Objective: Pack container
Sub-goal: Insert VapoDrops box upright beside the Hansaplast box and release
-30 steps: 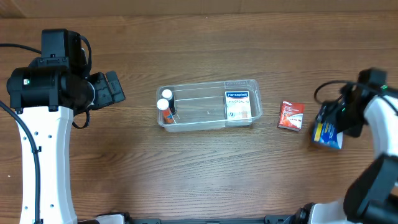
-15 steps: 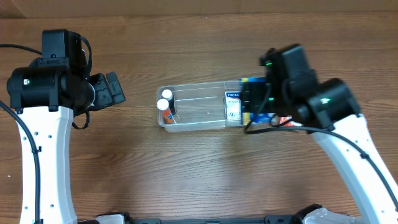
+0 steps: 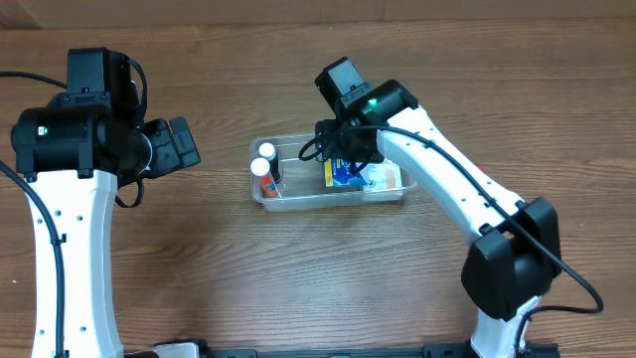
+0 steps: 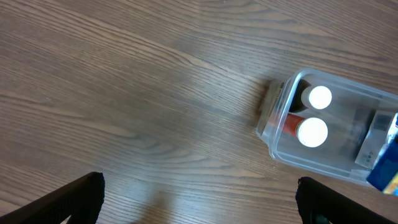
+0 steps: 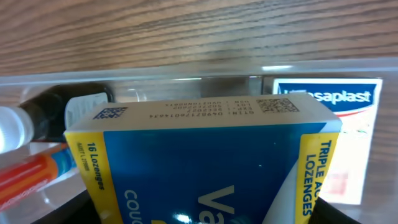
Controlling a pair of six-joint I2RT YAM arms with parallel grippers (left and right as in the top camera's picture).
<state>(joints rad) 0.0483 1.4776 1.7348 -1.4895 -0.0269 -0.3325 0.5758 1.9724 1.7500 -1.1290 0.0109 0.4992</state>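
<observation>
Lozenges first: your right hand (image 3: 342,159) is pinching the blue-and-yellow lozenge box (image 5: 205,162) over the middle of the container (image 3: 298,197), which sits mid-bench. Beyond the box, inside the clear tub, a Hansaplast box (image 5: 357,143) lies at one end and two white-capped bottles (image 4: 311,132) at the other. Farthest off, your left hand (image 3: 185,141) hangs spread above the bench (image 4: 124,93), well apart from the container.

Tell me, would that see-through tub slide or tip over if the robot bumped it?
Probably slide rather than tip: the container is wide, shallow and sits flat on the smooth wooden table. It looks like thin, light plastic, so its walls might flex. The bottles inside, seemingly upright, could topple if it jerks.
</observation>
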